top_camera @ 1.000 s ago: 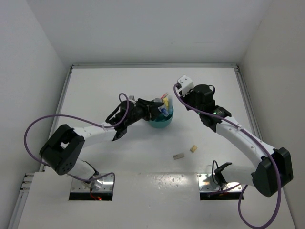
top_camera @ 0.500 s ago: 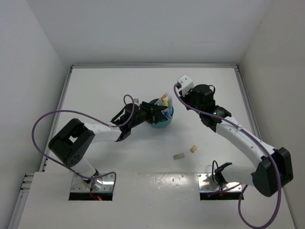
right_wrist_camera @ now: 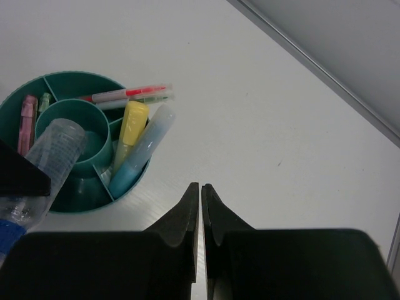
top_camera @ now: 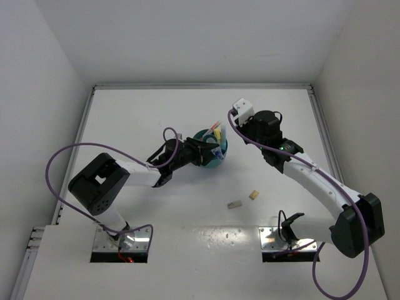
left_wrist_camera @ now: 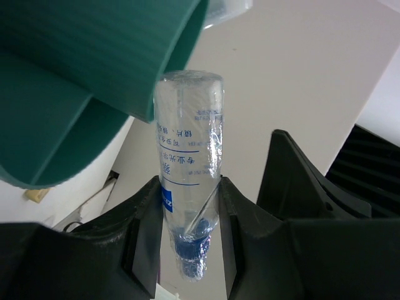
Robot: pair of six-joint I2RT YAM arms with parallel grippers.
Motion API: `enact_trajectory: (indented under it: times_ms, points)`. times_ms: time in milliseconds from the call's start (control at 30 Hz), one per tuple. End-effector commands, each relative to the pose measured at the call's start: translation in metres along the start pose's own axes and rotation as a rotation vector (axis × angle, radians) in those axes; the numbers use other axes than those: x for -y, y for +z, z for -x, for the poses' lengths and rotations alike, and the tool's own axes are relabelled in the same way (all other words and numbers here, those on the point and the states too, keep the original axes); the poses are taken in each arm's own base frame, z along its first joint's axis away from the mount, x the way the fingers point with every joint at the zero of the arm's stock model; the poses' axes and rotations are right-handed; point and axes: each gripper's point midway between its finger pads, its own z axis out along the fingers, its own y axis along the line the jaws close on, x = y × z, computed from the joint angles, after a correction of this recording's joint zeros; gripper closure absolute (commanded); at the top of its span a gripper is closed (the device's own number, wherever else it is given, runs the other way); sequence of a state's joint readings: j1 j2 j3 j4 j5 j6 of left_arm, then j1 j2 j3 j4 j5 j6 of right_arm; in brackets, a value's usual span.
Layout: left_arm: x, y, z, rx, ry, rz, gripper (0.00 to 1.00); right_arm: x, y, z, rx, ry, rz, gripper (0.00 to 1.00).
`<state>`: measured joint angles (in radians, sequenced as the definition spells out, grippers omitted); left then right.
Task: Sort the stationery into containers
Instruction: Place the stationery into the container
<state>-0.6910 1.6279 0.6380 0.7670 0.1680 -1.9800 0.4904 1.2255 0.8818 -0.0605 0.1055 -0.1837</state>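
Note:
The round teal organiser (top_camera: 218, 162) stands mid-table; it also shows in the right wrist view (right_wrist_camera: 62, 76) and the left wrist view (left_wrist_camera: 75, 75). It holds a yellow marker (right_wrist_camera: 128, 134), a blue marker (right_wrist_camera: 142, 155), a pink pen (right_wrist_camera: 125, 94), a pink marker (right_wrist_camera: 28, 115) and a mint marker (right_wrist_camera: 44, 100). My left gripper (left_wrist_camera: 187, 215) is shut on a small clear bottle with a blue cap (left_wrist_camera: 187, 150). It holds the bottle tilted, base end over the centre cup's rim (right_wrist_camera: 53, 140). My right gripper (right_wrist_camera: 200, 187) is shut and empty, right of the organiser.
A tan block (top_camera: 254, 195) and a grey block (top_camera: 234, 204) lie on the table in front of the organiser, to its right. White walls enclose the table on three sides.
My left arm has folded in, its elbow swinging right, and the gripper with the bottle has shifted slightly over the organiser. The right arm has not moved.

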Motion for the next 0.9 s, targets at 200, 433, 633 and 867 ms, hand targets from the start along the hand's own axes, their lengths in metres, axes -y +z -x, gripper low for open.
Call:
enact_trajectory:
  times_ms: [200,433,633,867]
  points:
    - [0.026,0.003,-0.008,-0.043,-0.293,-0.067,0.97,0.009,-0.005,0.016,0.060,-0.008,-0.035,0.96]
    - [0.027,0.005,-0.004,-0.049,-0.311,-0.076,0.90,0.008,-0.004,0.012,0.051,-0.009,-0.032,0.96]
    - [0.029,0.006,0.003,-0.042,-0.314,-0.080,0.90,0.008,-0.004,0.012,0.051,-0.009,-0.032,0.96]
    - [0.030,0.007,0.010,-0.034,-0.316,-0.085,0.87,0.007,-0.003,0.010,0.051,-0.009,-0.032,0.96]
